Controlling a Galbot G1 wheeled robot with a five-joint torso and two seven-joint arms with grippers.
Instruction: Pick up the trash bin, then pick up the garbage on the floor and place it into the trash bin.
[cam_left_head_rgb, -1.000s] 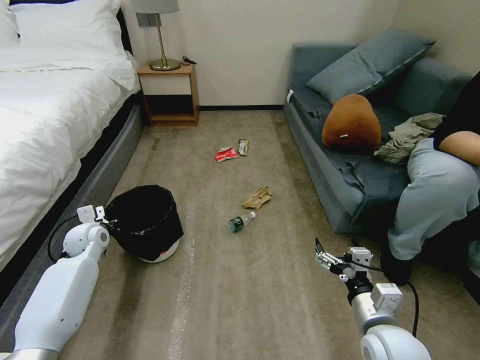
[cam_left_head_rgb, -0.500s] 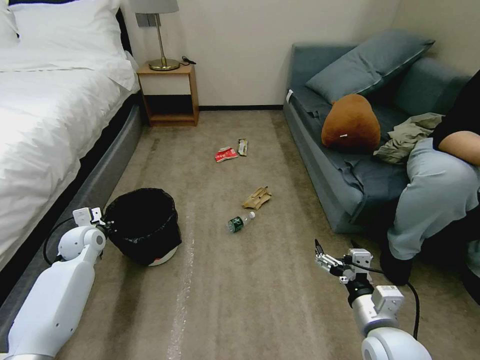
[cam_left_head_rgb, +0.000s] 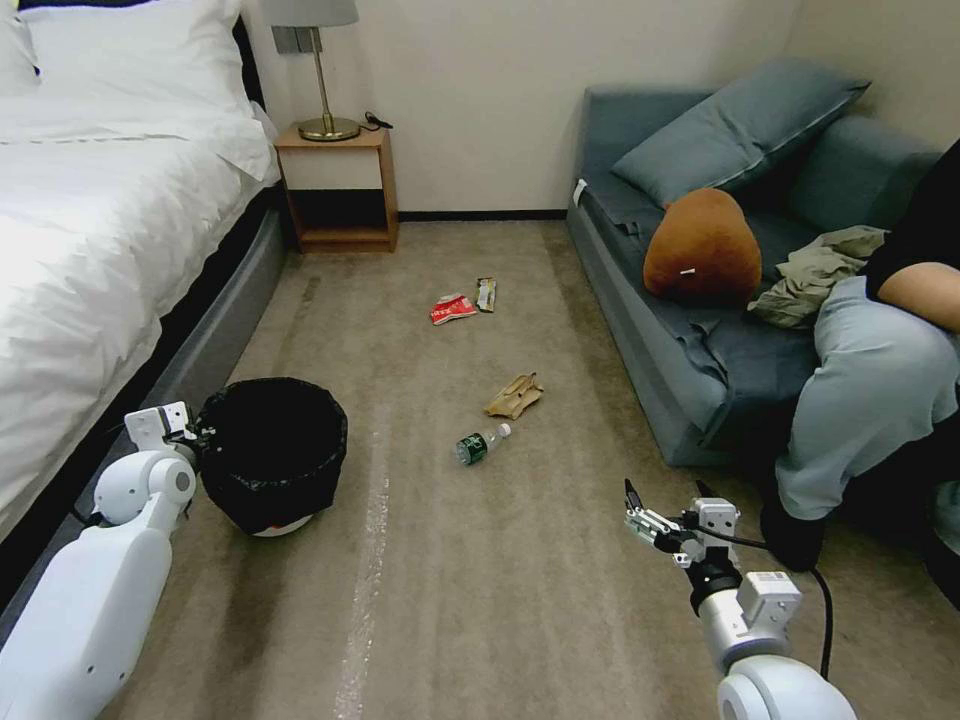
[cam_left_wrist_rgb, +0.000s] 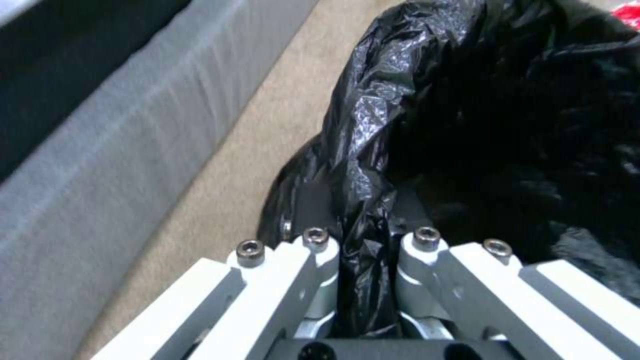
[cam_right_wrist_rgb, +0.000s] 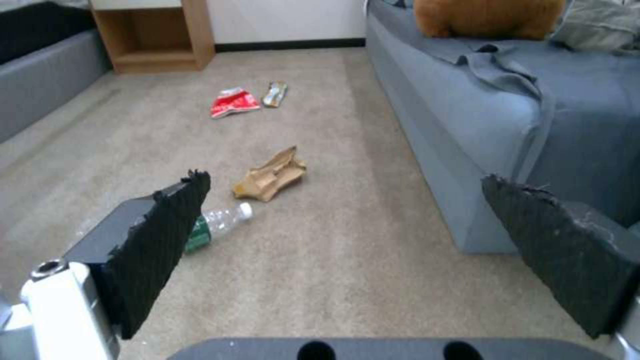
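The trash bin (cam_left_head_rgb: 270, 455), lined with a crinkled black bag, is at the lower left beside the bed. My left gripper (cam_left_head_rgb: 195, 437) is shut on its near-left rim; the left wrist view shows the bag-covered rim (cam_left_wrist_rgb: 363, 200) pinched in my left gripper (cam_left_wrist_rgb: 363, 245). The garbage lies on the carpet: a clear bottle (cam_left_head_rgb: 482, 444), crumpled brown paper (cam_left_head_rgb: 514, 395), a red-and-white packet (cam_left_head_rgb: 452, 308) and a bar wrapper (cam_left_head_rgb: 486, 293). My right gripper (cam_left_head_rgb: 665, 503) hangs open and empty at the lower right, its fingers (cam_right_wrist_rgb: 167, 235) wide apart, with the bottle (cam_right_wrist_rgb: 217, 222) and paper (cam_right_wrist_rgb: 270, 175) beyond.
A white bed (cam_left_head_rgb: 90, 250) runs along the left, with a wooden nightstand (cam_left_head_rgb: 338, 190) and lamp at the back. A blue-grey sofa (cam_left_head_rgb: 700, 340) on the right holds a brown cushion (cam_left_head_rgb: 703, 248) and olive cloth (cam_left_head_rgb: 815, 272). A seated person's leg (cam_left_head_rgb: 860, 400) is near my right arm.
My left arm has pulled the trash bin leftward, toward the bed, still gripping its rim. The right gripper stayed at the same height. The garbage has not moved.
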